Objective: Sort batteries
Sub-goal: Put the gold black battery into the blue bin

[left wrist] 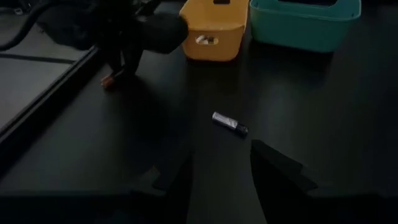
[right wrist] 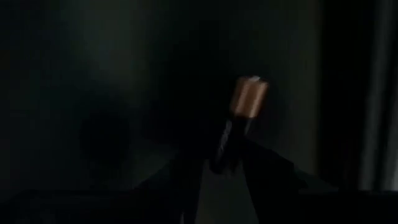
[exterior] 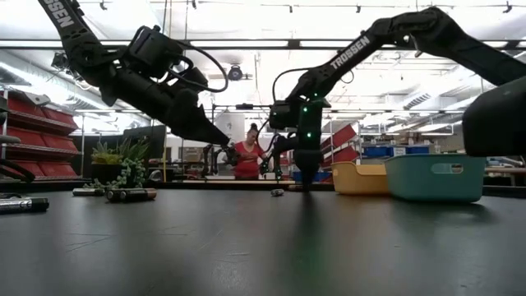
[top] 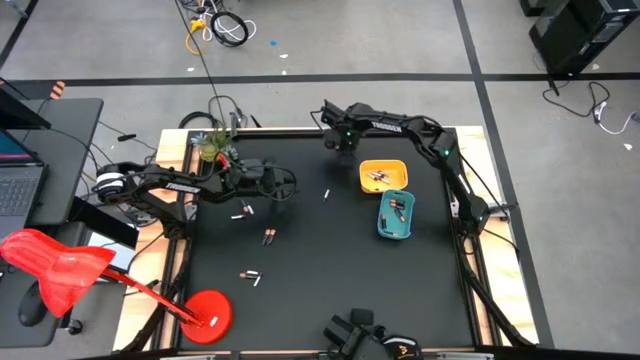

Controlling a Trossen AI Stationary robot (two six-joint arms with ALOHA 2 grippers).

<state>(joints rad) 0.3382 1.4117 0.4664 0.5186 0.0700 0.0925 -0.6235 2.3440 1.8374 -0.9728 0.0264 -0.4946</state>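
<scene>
My right gripper [top: 345, 147] points down at the table's far edge, open. Its fingertips stand on either side of the dark end of a copper-tipped battery [right wrist: 239, 121] lying on the mat; the battery's copper end [left wrist: 109, 81] shows beside the fingers. I cannot tell whether they touch it. My left gripper [left wrist: 221, 180] hovers open over the left middle of the table. A pale silver battery [left wrist: 229, 123] lies flat ahead of it. More batteries [top: 268, 237] lie loose on the mat. Others lie in the yellow tray [top: 384, 165] and the teal tray [top: 381, 222].
The two trays stand side by side right of centre. Loose batteries lie near the left arm [top: 242, 212] and toward the near left [top: 250, 275]. A small plant [top: 213, 148] stands at the far left corner. A red lamp-like thing [top: 205, 312] stands at the near left. A person [exterior: 246, 158] is in the room behind.
</scene>
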